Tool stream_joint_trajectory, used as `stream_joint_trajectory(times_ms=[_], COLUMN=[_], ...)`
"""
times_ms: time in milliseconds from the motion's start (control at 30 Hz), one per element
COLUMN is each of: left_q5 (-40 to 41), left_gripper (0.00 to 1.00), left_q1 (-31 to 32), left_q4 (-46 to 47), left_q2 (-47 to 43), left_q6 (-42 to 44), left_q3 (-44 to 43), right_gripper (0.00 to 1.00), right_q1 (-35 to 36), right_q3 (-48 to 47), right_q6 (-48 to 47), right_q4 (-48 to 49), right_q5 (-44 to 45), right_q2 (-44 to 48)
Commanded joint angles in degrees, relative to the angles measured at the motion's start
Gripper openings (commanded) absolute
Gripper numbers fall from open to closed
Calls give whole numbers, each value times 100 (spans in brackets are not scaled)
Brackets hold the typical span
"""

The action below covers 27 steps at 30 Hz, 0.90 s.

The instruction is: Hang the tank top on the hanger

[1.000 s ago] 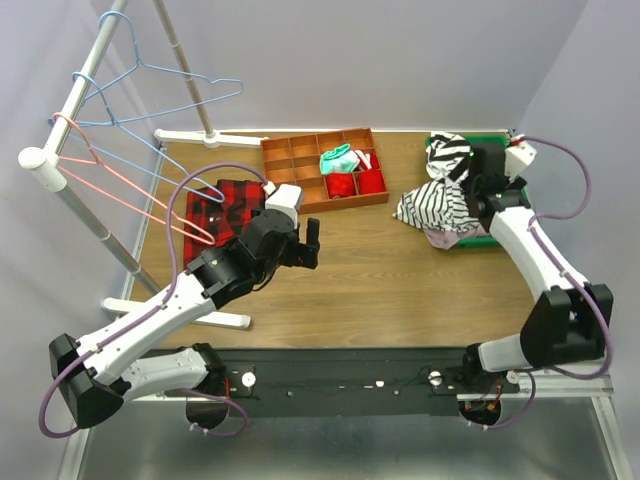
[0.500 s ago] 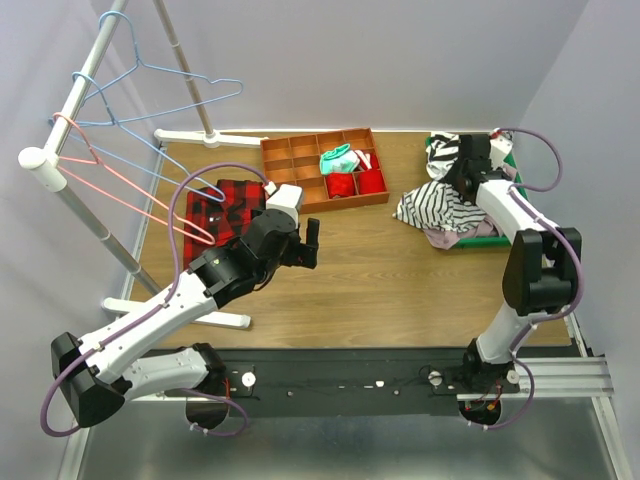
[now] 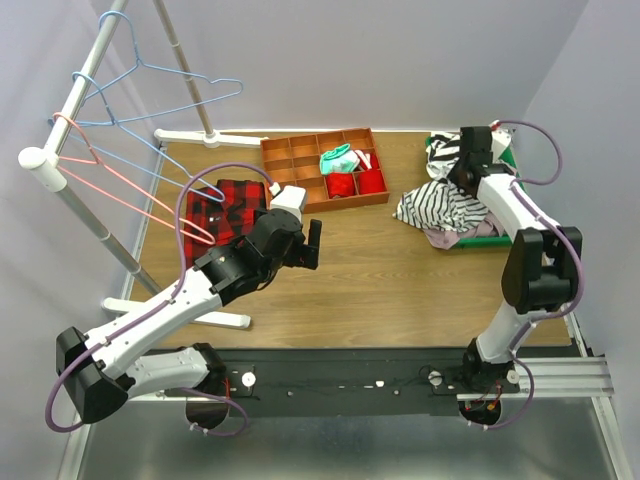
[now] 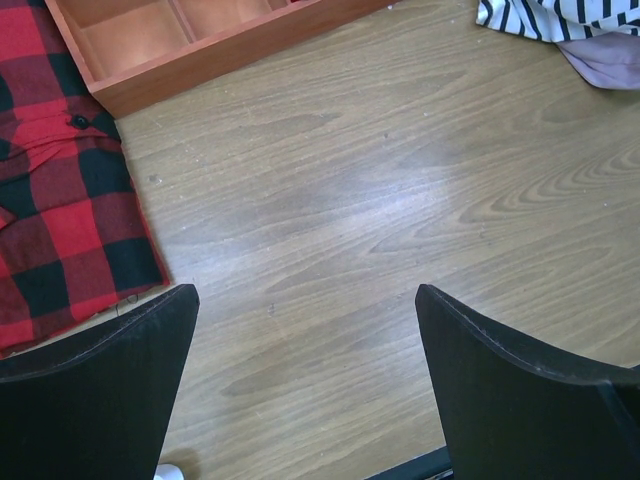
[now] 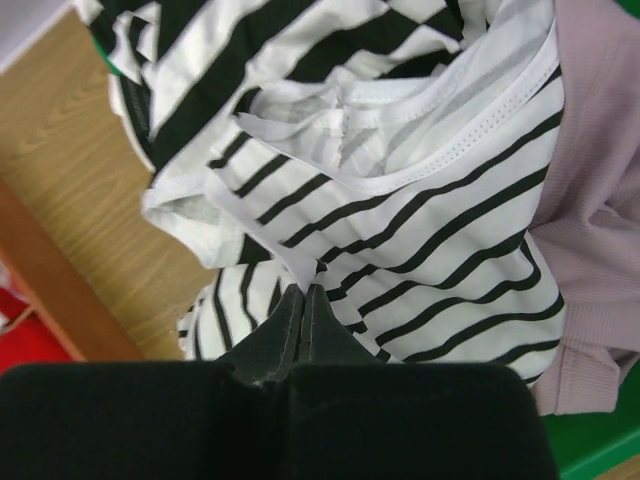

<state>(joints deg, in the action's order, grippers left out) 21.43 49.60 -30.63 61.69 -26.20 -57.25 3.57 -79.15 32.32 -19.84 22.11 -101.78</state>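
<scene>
The tank top (image 3: 437, 207), white with thin black stripes, lies crumpled at the table's right, half out of a green bin. My right gripper (image 3: 459, 181) reaches down onto its upper edge. In the right wrist view the gripper (image 5: 303, 290) is shut, with a white hem fold of the tank top (image 5: 450, 230) pinched at its tips. Two light-blue hangers hang on the rack at the far left. My left gripper (image 3: 312, 241) hovers open over bare wood mid-table; the left wrist view shows the gripper (image 4: 305, 295) with nothing between its fingers.
A red-black plaid shirt (image 3: 224, 206) lies left of my left gripper. A brown divided tray (image 3: 300, 165) sits at the back. A pink-red hanger hangs on the rack (image 3: 75, 95). A broad-striped garment (image 3: 448, 151) and a lilac cloth (image 5: 600, 200) share the green bin (image 3: 482, 241).
My right arm swung in over the pile and its gripper went from open to shut on the tank top's hem. The left arm barely moved.
</scene>
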Motion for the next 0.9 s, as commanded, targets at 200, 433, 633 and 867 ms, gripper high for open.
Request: stream_joint_trajectory(times_ms=[200, 433, 633, 867], left_q5=[238, 318, 441, 757], left_gripper=[99, 99, 99, 99], left_q1=[-30, -39, -74, -144], left_q4=[-118, -101, -118, -206], left_q2=[-271, -403, -474, -649], left_q6=[-166, -290, -351, -474], left_q3=[-339, -550, -655, -761], right_gripper=[1, 1, 1, 1], right_q1=[12, 529, 1725, 1857], right_q3=[-1504, -1972, -2192, -1614], right_q6=[-182, 46, 91, 389], right_q4=[-855, -1013, -952, -628], right_q5=[-1795, -3782, -4187, -4803], right_q2=[1687, 2258, 2610, 3031])
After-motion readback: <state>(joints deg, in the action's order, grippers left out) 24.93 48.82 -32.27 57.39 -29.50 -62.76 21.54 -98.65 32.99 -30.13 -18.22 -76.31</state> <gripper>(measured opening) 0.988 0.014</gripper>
